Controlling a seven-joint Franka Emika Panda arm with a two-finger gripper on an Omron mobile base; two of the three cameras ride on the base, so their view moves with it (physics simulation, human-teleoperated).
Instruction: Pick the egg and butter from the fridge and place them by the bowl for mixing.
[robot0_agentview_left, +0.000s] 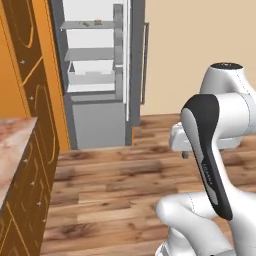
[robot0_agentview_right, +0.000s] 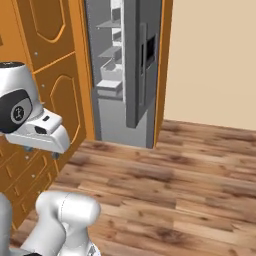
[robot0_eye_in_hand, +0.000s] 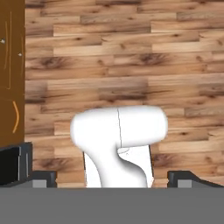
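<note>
The fridge (robot0_agentview_left: 95, 75) stands open at the far side of the room, its white inside and grey shelves (robot0_agentview_left: 90, 53) showing between the orange cupboards (robot0_agentview_left: 35, 100) on the left and a cream wall (robot0_agentview_left: 200, 40) on the right. On the top shelf lie 2 small things, too small to tell apart with certainty: one slim and olive, likely the butter (robot0_agentview_left: 86, 23), and one small lump just right of it, likely the egg (robot0_agentview_left: 98, 21). A white drawer tray (robot0_agentview_left: 90, 79) sits lower down. The tool (robot0_eye_in_hand: 112, 177) hangs well short of the fridge over the wooden floor (robot0_agentview_left: 125, 185), pointing down, its fingers (robot0_eye_in_hand: 15, 164) spread wide apart and holding nothing. A marbled tabletop (robot0_agentview_left: 12, 150) shows at near left.
</note>
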